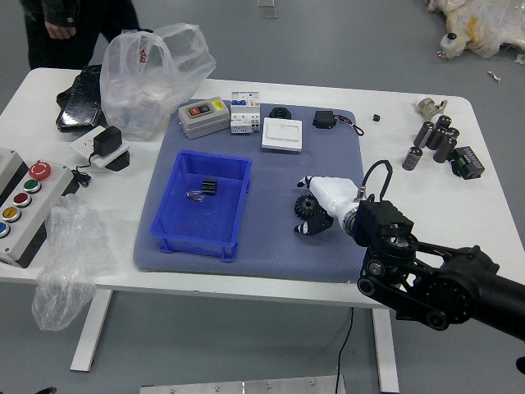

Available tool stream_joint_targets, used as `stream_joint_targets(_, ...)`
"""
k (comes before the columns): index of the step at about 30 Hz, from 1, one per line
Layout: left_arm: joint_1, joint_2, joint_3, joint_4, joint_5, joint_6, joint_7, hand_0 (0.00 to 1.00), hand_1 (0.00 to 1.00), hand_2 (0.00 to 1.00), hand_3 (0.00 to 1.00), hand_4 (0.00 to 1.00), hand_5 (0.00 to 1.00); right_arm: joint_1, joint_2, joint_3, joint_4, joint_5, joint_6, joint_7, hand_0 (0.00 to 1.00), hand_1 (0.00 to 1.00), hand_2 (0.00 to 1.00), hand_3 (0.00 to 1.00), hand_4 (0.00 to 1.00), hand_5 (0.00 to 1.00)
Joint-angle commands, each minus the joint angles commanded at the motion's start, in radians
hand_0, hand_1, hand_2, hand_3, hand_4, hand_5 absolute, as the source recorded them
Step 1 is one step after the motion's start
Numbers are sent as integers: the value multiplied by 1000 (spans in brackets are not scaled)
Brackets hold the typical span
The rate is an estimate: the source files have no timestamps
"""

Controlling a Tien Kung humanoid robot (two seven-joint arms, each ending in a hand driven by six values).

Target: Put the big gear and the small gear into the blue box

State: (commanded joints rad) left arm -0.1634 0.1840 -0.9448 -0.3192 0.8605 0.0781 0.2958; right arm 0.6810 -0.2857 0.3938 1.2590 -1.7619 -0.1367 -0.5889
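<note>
The right hand is spread apart, with the black gear between its tips; both sides should be pinched evenly before lifting is tried.

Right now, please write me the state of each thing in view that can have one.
Blue box: open, small black block inside.
Front gear: flat on the mat.
Right hand: open around the front gear.
Person's hand: lowered.
Large clear bag: puffed up.
Small clear bag: limp, over the table's edge.
Red button: cannot tell if pressed.
</note>
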Motion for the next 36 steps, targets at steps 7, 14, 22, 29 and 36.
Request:
stream_joint_targets(7,-1,-1,8,1,-8,-1,-5,653,593,585,732,738,615,3,9,-21,-24,18,-54,21,245,376,562,628,241,135)
stream_joint_targets(14,-1,-2,19,3,-18,-2,-12,653,595,585,733,739,617,4,9,-33,-30,20,-67,24,209,341,455,488,170,2)
stream_joint_targets(22,0,-2,23,3,-21,-2,-15,653,593,585,735,741,621,8,4,-24,-29,6,-75,32,204,336,420,448,131,2)
stream_joint_targets(29,1,-1,24,3,-22,-1,-14,653,594,585,737,740,625,45,-15,2,11,-19,-76,36,203,336,415,446,143,2)
stream_joint_targets(36,4,5,18,2,-16,-2,-10,653,594,585,739,740,630,169,28,-61,40,-23,-72,45,201,330,416,444,154,2)
